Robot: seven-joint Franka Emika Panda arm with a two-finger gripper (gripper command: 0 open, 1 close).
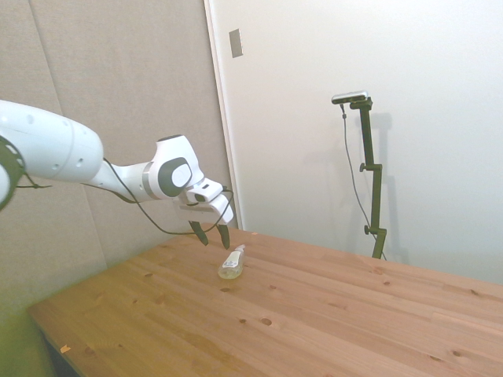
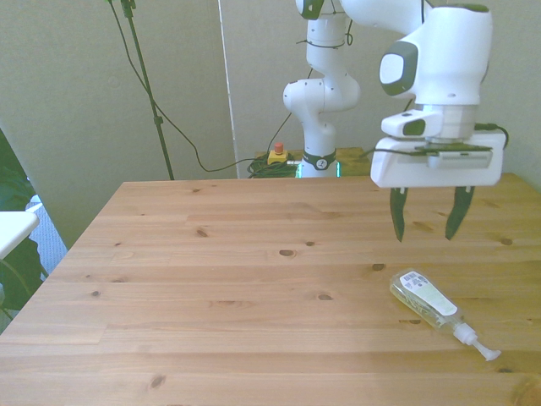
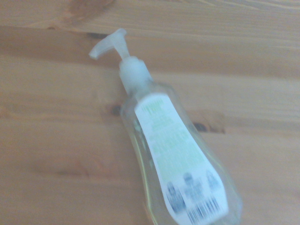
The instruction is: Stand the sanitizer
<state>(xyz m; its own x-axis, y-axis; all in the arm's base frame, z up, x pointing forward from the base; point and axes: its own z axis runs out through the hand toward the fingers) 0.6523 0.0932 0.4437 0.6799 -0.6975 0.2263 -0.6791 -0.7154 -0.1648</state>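
Observation:
The sanitizer (image 2: 431,302) lies on its side on the wooden table (image 2: 211,279), toward the front view's right, a clear bottle of yellowish liquid with a white pump nozzle (image 2: 480,347) pointing at the near edge. In the side view the sanitizer (image 1: 231,263) rests near the table's far edge. The wrist view shows the sanitizer (image 3: 176,164) from close by, label up. My gripper (image 2: 425,216) hangs open above the table, just behind and above the bottle, touching nothing. In the side view the gripper (image 1: 211,234) is above and to the left of the bottle.
The wooden table (image 1: 314,314) stretches wide to the front view's left of the bottle. A red button box (image 2: 275,153) and cables sit on a wooden stand behind the table, beside the robot base (image 2: 317,127).

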